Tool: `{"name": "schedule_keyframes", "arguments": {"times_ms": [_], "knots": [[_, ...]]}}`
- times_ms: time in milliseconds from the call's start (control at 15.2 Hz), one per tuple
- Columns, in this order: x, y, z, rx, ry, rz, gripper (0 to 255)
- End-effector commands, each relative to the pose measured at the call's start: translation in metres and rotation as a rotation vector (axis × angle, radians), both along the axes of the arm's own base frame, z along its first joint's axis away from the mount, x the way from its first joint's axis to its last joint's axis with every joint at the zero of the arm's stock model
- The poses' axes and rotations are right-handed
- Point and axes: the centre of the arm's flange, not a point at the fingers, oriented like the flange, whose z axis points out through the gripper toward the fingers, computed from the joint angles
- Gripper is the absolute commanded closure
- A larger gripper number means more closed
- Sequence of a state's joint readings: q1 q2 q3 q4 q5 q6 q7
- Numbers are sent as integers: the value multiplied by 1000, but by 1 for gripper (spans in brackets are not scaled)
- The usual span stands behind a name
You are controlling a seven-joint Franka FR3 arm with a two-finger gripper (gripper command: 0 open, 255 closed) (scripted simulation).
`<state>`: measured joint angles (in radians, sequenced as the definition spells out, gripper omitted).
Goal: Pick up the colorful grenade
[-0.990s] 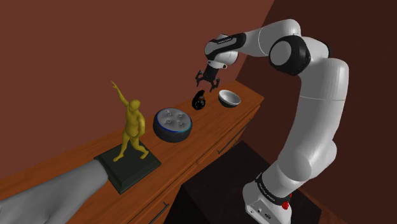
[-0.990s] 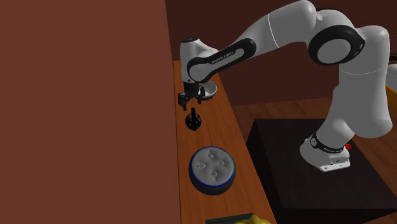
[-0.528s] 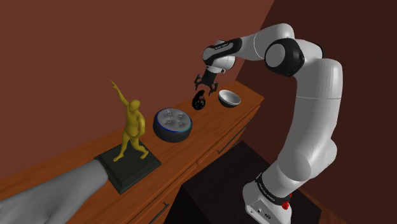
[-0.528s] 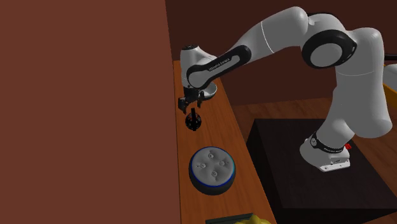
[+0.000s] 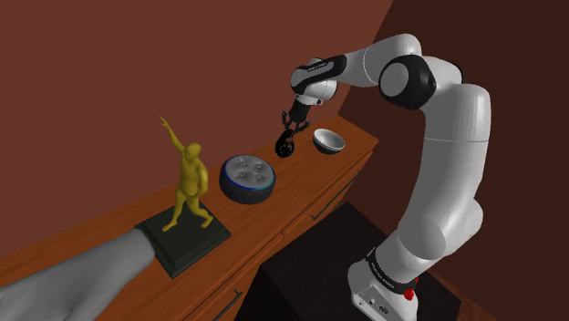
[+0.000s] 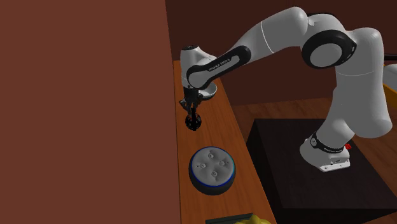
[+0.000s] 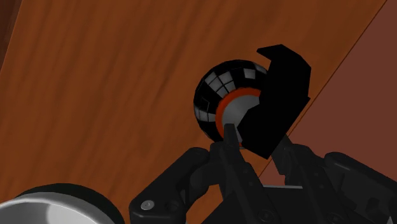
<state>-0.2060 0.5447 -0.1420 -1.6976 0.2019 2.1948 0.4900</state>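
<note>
The white arm with dark joints reaches over the long brown wooden tabletop. Toward the tabletop's end at the shoulder view's left stands a yellow figurine on a dark square base. Midway sits a dark round speaker with a blue ring, and at the far end a white bowl. Between speaker and bowl, close to the wall-side edge, sits the black grid-patterned grenade with an orange-red collar. The black fingers stand narrowly apart around its top, apparently clasping the black lever there.
</note>
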Motion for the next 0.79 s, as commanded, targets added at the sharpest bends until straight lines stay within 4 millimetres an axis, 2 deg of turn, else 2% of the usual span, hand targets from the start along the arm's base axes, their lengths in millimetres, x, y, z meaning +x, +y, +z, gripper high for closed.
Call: {"name": "schedule_keyframes", "arguments": {"times_ms": [0,66,726], "knots": [[0,0,-1,0,1,0,255],[0,0,0,0,1,0,255],[0,0,52,0,1,0,255]]}}
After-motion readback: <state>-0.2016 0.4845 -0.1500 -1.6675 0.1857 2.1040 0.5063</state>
